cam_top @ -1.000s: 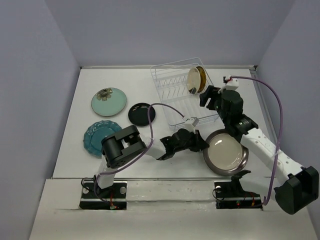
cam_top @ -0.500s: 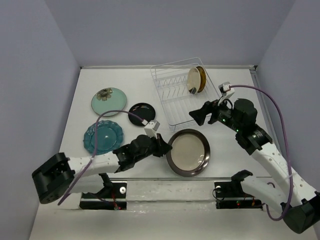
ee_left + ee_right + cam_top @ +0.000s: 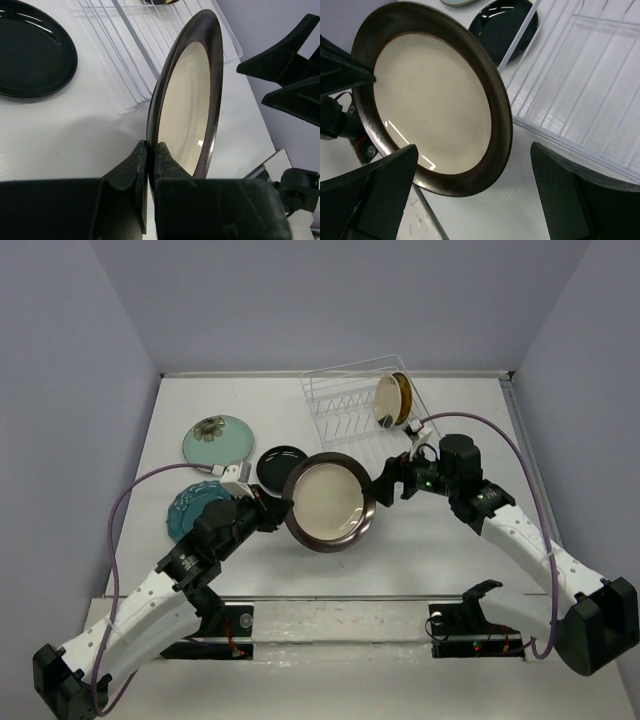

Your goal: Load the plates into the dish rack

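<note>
2 plates stand on edge at the far right end of the dish rack (image 3: pixel 340 410) in the top view: a cream plate (image 3: pixel 386 400) with an amber plate (image 3: pixel 403 397) just beside it. A black plate (image 3: pixel 278 466) lies flat off the rack's near left corner. A pale green plate (image 3: pixel 217 440) is further left of the rack, and a teal plate (image 3: pixel 190 512) is partly hidden under the left arm. The grey-rimmed plate (image 3: pixel 328 502) hangs tilted above the table at the rack's near left corner. The left gripper (image 3: pixel 287 508) is clamped on its left rim. The right gripper (image 3: pixel 385 480) hovers over the rack's near edge, just right of that plate, jaws spread

From the left wrist, the 2 fingers pinch the dark rim, 1 on each face. The plate stands almost on edge, with the rack's wires beyond it. The right gripper's black fingers are to its right, apart from it

From the right wrist, the 2 fingers sit wide apart at the lower corners, gripping nothing. The plate's cream face fills the space ahead of them, the rack lying behind it to the right
</note>
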Controlling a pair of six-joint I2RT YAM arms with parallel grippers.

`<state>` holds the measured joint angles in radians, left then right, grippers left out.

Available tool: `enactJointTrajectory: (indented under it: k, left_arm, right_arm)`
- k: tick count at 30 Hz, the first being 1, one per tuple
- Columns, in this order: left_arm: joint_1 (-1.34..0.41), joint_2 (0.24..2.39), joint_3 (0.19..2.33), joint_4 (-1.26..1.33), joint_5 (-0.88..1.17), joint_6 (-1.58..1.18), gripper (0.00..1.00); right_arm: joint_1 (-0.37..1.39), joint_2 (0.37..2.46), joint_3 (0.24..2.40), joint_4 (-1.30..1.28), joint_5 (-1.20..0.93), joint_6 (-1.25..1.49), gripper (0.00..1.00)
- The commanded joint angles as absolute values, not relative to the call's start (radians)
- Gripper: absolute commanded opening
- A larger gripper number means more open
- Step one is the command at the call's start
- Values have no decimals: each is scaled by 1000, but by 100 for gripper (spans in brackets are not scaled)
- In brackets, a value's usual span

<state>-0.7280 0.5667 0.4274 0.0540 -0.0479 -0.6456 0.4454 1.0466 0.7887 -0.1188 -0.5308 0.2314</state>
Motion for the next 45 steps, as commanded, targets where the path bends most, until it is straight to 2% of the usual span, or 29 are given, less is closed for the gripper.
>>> enactJointTrajectory:
  k: [1,8,13,16,17,18,19,20,21,22,24,25,28,30,32,37,42,45]
  left_arm:
    - [-689,522,570,158,9,-631,5]
    - [-666,525,667,158,84,-612,5]
    - [-663,515,690,179,127,-626,5]
    - [-661,518,693,193,143,-635,5]
    - [-661,518,690,198,141,-638,5]
    - [-661,517,686,204,140,-643,5]
    - [-661,514,678,212,132,-646,6]
    - [-661,514,677,213,129,-647,8]
    - [-661,515,680,209,123,-644,15]
    - [-660,518,689,187,101,-638,33]
    - [-661,518,699,172,83,-606,50]
    - [-660,518,709,152,66,-592,65]
    - [-660,522,747,95,12,-522,88]
    - [-660,520,770,60,-41,-482,96]
    - [-660,515,811,5,-106,-404,99]
    - [-660,467,845,-101,-306,-261,99]
    - [-660,399,691,-98,-393,-213,99]
    - [-658,402,675,-100,-382,-198,99]
  right_arm:
    - [445,1092,779,-29,-667,215,100]
    - [445,1115,726,40,-646,227,99]
    - [445,1150,697,127,-742,261,97]
    - [445,1135,617,370,-825,356,89]
    - [445,1132,600,441,-862,435,84]
    - [445,1132,583,525,-935,480,66]
    - [445,1137,574,655,-962,523,55]
    - [445,1144,569,698,-992,591,27]
    - [445,1150,577,716,-991,610,16]
    - [445,1160,589,715,-988,624,8]
    - [445,1161,615,718,-971,653,7]
    - [445,1155,621,718,-954,666,7]
    - [445,1140,659,709,-884,695,7]
    - [433,1129,696,675,-810,693,7]
    - [408,1127,782,580,-743,674,7]
    - [377,1152,1024,286,-369,545,7]
    - [377,1238,1251,39,91,376,7]
    - [377,1270,1319,23,248,305,7]
